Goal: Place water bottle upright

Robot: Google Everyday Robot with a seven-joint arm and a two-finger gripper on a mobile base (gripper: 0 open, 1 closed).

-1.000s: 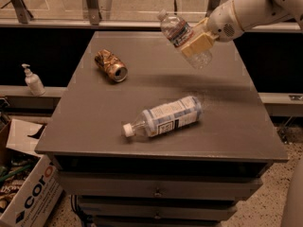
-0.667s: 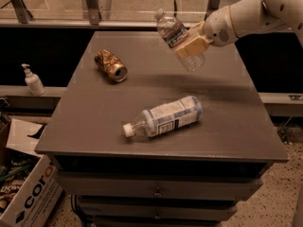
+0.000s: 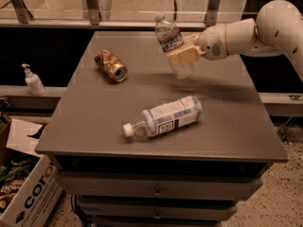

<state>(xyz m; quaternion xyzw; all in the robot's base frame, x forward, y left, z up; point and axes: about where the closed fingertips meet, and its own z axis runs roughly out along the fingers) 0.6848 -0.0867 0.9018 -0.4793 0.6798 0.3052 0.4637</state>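
**Bottle lifted, not yet set down**

Your gripper is closed around the middle of the water bottle and holds it in the air above the far part of the desk. The bottle is nearly upright, its cap tipped to the left. What's left, by my reckoning: straighten it, lower its base onto bare desk away from the crushed can and the larger lying bottle, then let go.
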